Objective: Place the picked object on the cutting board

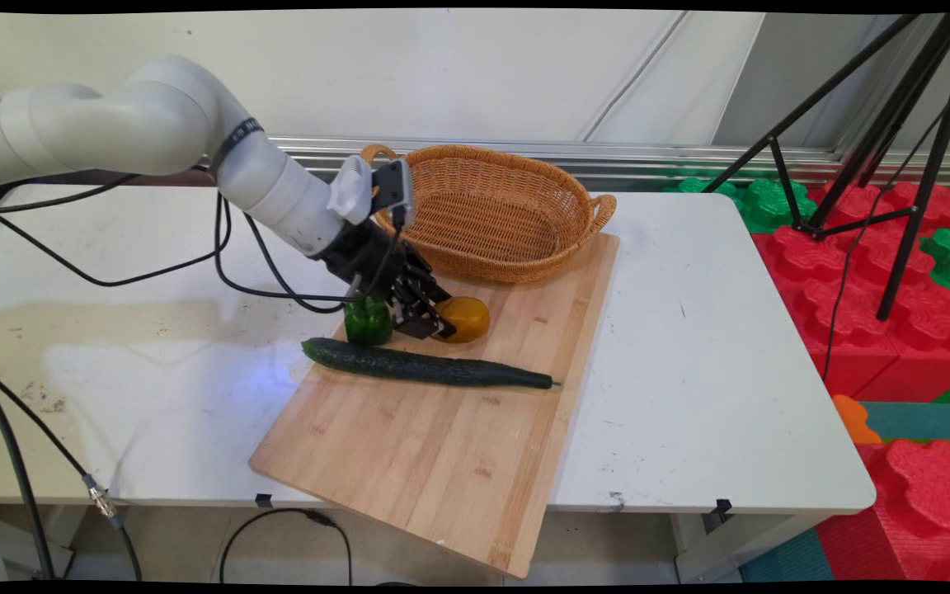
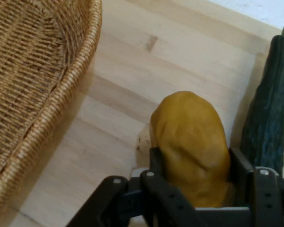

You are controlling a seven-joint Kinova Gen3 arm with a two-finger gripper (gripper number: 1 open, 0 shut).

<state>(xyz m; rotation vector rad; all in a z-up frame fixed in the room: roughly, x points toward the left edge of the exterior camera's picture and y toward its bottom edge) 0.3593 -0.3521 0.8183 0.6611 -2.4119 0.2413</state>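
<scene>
Looking along our gripper [image 2: 191, 165], we see its 2 black fingers [image 2: 155, 163] standing on either flank of a yellow-orange potato [image 2: 191, 142], pressed in against its sides, so we read them as pinching it. The potato's long axis runs straight out from the palm, away from us, with its rounded far end sticking out well past the fingertips. It lies low on the wooden cutting board [image 1: 458, 445]; whether it rests on the wood or has just cleared it we cannot quite tell from either view.

To one side of the gripper, just beside the potato, lies a long dark green cucumber [image 2: 267, 109], its axis roughly parallel to the potato's in the hand view, its stem end pointing away from the palm. On the other side, near but apart, curves the rim of a woven wicker basket [image 2: 61, 90].

From above, our gripper [image 1: 430, 318] comes down at a slant from the upper left. A small green pepper-like thing [image 1: 368, 322] sits just behind the fingers on the arm's side, touching or nearly touching the linkage. The basket [image 1: 491, 210] stands beyond the gripper on the board's far end.
</scene>
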